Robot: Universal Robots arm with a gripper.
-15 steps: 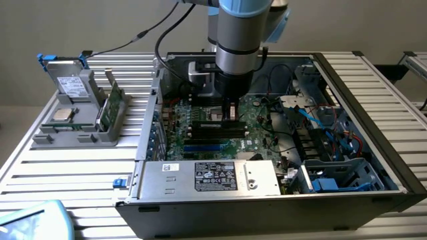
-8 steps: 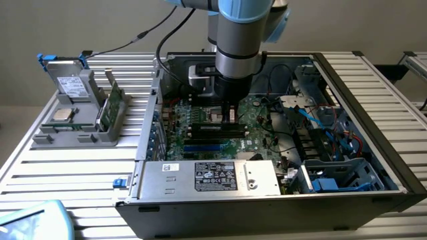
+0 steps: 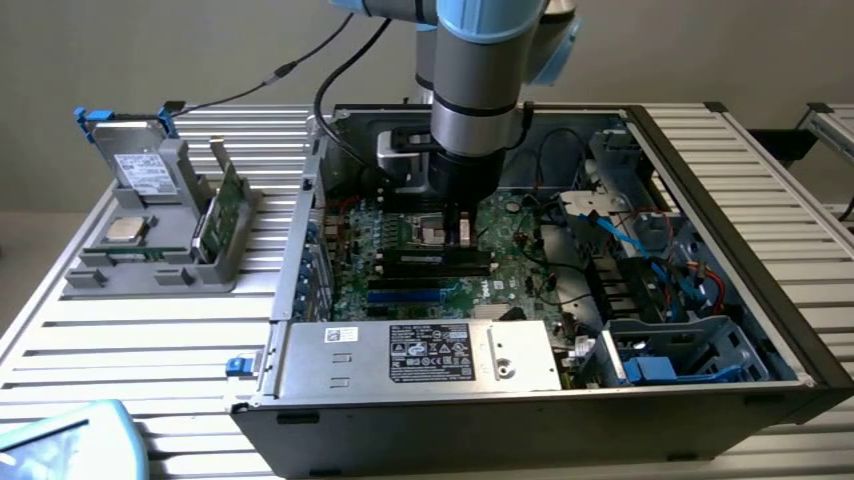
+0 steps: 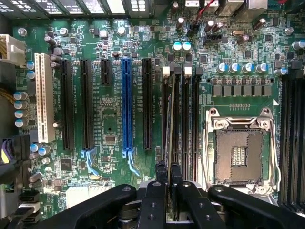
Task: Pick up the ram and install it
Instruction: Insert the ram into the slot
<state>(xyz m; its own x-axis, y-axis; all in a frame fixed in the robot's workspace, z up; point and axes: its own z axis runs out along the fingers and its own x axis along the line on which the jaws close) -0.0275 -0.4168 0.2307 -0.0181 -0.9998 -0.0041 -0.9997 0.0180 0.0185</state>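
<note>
Silver-grey cylindrical arm (image 3: 474, 110), light-blue joint caps (image 3: 494, 25), black claw (image 4: 168, 169), black cable (image 3: 320, 100).

Lab bench (image 3: 134, 345), opened computer case (image 3: 534, 435)

Bkgd, ext. view: plain beige-grey wall (image 3: 147, 45) across upper part of frame, matte, same tone from left to right. Surface (image 3: 127, 345) is silver metal slats w/ dark grooves btwn them, running approx. left-right. It takes up left side, lower edge and right side of frame, and sits slightly skewed in frame. Upper right corner: second slatted piece (image 3: 838, 118), same finish, set apart from main surface w/ a dark gap (image 3: 785, 142) btwn. Mid-left edge, beyond the surface's rim: pale tan strip (image 3: 30, 250), floor or lower wall, can't tell which. Light even and soft; faint sheen on slat tops, wall evenly lit.
</note>
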